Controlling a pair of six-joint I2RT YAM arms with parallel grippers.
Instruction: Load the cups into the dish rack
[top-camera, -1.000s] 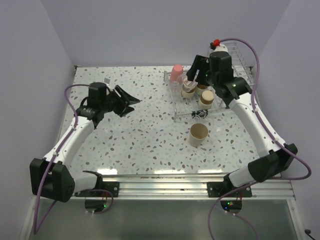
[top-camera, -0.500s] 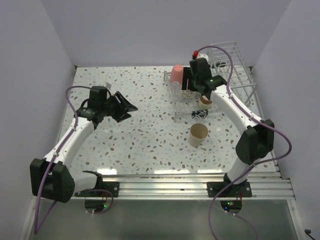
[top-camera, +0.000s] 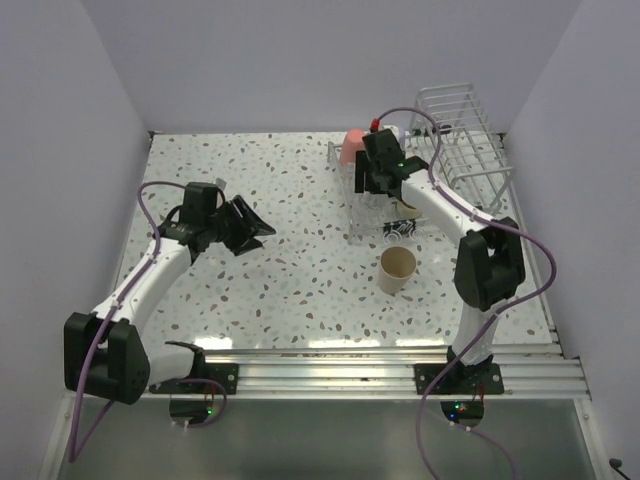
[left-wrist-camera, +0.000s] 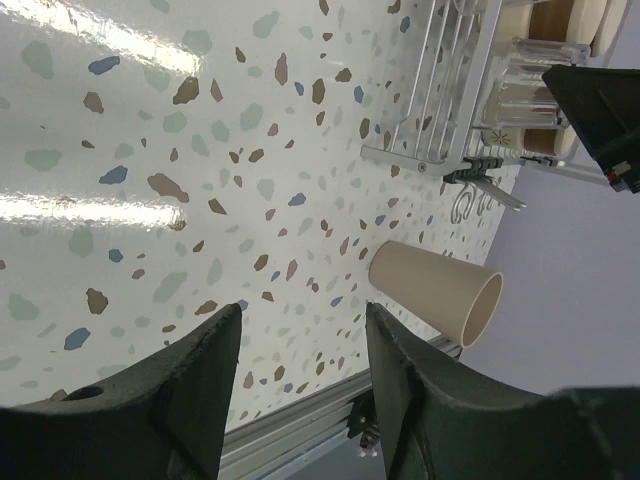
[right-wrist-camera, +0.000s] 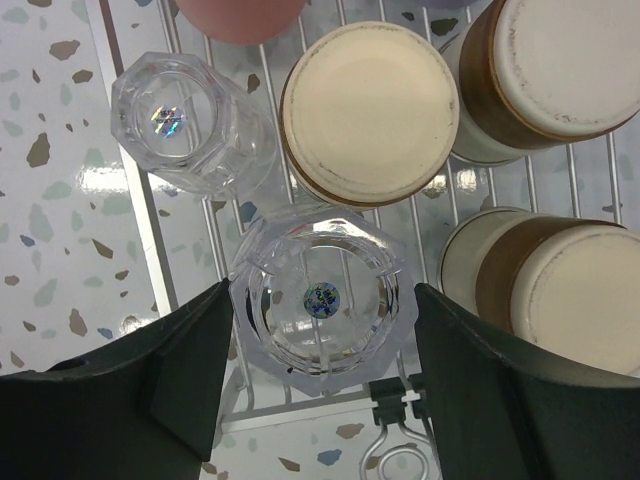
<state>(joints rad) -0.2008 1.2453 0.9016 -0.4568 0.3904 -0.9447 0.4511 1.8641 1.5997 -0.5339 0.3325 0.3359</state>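
The beige cup (top-camera: 397, 270) stands mouth up on the table (top-camera: 300, 280), just in front of the rack (top-camera: 465, 130). It looks light, stiff and smooth, so I'd pinch it gently across its tapered wall at mid-height, or it may skid. The left claw (left-wrist-camera: 302, 312) hangs open and empty, pointed its way but well apart. The right claw (right-wrist-camera: 322, 305) straddles a clear cup (right-wrist-camera: 315, 340) in the rack. Whether it is pinching, I cannot tell.

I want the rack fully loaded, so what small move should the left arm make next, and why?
Probably ease the left claw toward the beige cup. That cup stands alone on the table outside the rack, and the claw is open, empty and facing it.
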